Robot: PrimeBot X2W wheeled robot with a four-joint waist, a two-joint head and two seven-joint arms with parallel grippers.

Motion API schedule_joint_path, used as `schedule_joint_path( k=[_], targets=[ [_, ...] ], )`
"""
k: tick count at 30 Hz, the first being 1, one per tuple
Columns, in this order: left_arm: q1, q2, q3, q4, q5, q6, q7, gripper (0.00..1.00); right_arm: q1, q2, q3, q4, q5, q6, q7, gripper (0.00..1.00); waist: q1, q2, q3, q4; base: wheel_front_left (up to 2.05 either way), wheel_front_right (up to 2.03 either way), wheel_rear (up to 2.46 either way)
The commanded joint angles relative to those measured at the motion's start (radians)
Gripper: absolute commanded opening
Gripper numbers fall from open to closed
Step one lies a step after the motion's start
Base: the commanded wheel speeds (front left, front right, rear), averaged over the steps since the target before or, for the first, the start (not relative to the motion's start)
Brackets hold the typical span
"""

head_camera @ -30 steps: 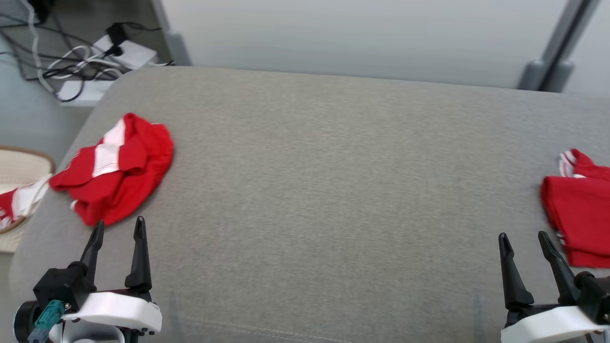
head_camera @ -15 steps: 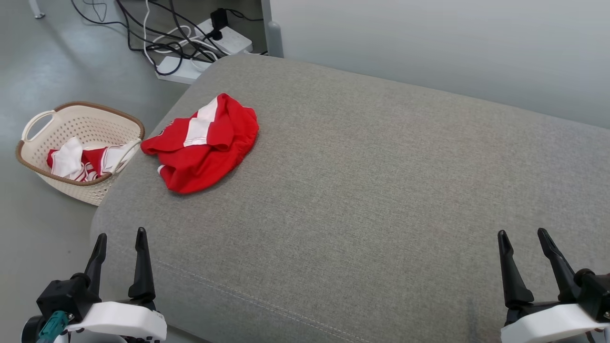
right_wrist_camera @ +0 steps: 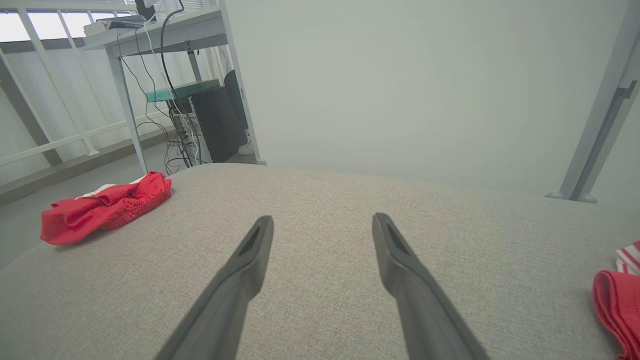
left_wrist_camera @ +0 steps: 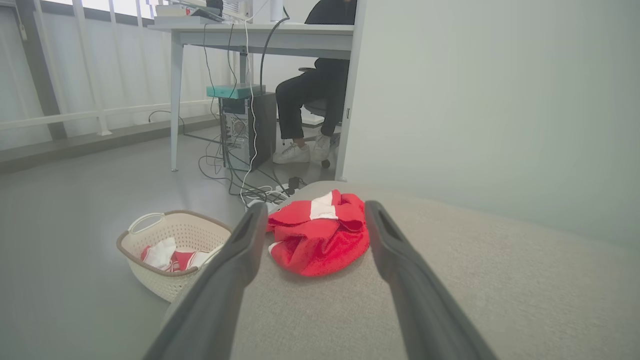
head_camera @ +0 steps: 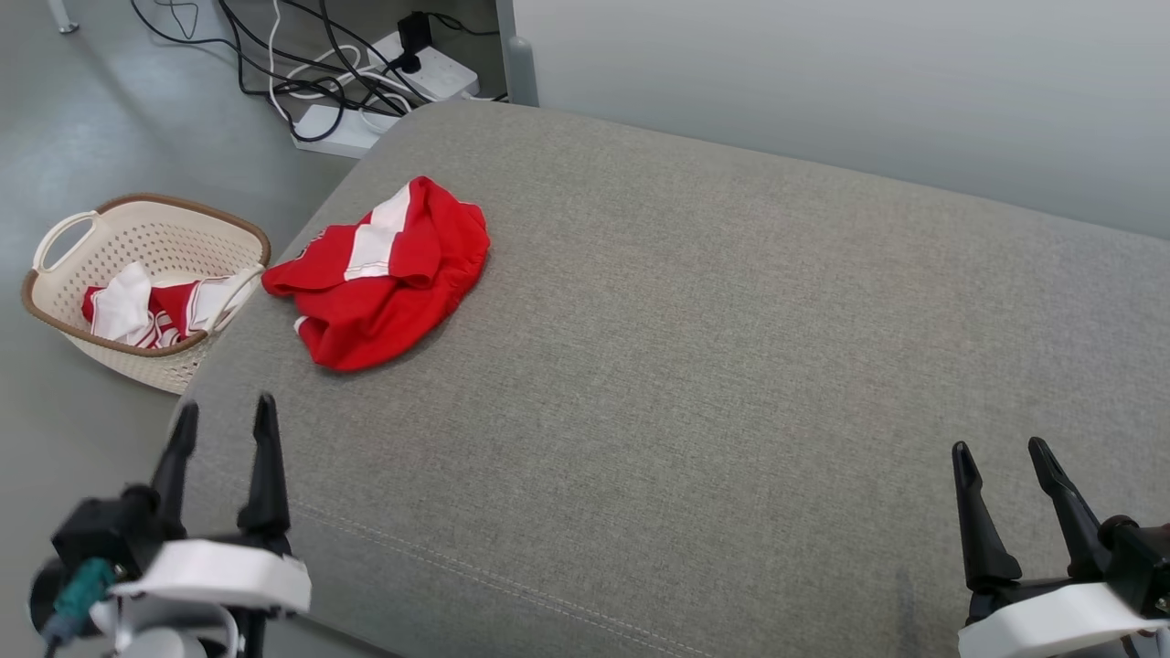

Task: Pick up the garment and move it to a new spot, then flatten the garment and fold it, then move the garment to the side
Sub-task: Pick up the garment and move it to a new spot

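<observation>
A crumpled red garment (head_camera: pixel 379 274) with white panels lies near the far left corner of a broad grey cushion (head_camera: pixel 713 347). One end reaches the edge beside a cream laundry basket (head_camera: pixel 146 366) on the floor, which holds more red-and-white clothes. The robot's left gripper (head_camera: pixel 227 408) hovers at the cushion's near left edge, its two dark fingers spread apart and empty; the left wrist view frames the garment between them. The right gripper (head_camera: pixel 998 448) hangs over the near right side, fingers likewise parted around nothing, well apart from the garment. Another red piece (right_wrist_camera: pixel 617 305) lies at the cushion's right end. Cables (head_camera: pixel 302 64) clutter the floor behind, and a person (left_wrist_camera: pixel 315 90) sits at a desk (left_wrist_camera: pixel 260 32).
</observation>
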Motion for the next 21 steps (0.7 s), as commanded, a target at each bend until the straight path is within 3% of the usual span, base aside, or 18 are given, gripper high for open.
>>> schedule_joint_path(
  k=[1, 7, 10, 17, 21],
  targets=[
    [-0.095, 0.041, 0.05, -0.032, 0.014, -0.015, -0.013, 1.0, -0.032, -0.013, 0.026, -0.032, -0.007, -0.003, 0.0, 1.0, -0.0001, -0.0001, 0.006, -0.009, 0.0, 0.0, 0.0],
    [-0.252, 0.116, 0.07, -0.08, 0.036, -0.032, 0.022, 1.0, -0.045, -0.018, 0.022, -0.049, -0.017, -0.003, 0.008, 1.0, -0.0001, -0.0001, 0.044, -0.042, 0.0, 0.0, 0.0],
    [-0.376, 0.176, 0.087, -0.071, 0.022, -0.065, 0.084, 1.0, -0.055, -0.022, 0.021, -0.063, -0.022, -0.003, 0.011, 1.0, -0.0001, -0.0001, 0.08, -0.075, 0.0, 0.0, 0.0],
    [-0.645, 0.279, 0.096, 0.183, -0.078, -0.186, 0.291, 1.0, -0.084, -0.03, 0.018, -0.092, -0.029, -0.003, 0.012, 1.0, -0.0001, -0.0001, 0.185, -0.179, 0.0, 0.0, 0.0],
    [-0.747, 0.312, 0.089, 0.363, -0.125, -0.229, 0.41, 1.0, -0.11, -0.036, 0.02, -0.102, -0.031, -0.003, 0.011, 1.0, -0.0001, -0.0001, 0.255, -0.236, 0.0, 0.0, 0.0]
  ],
)
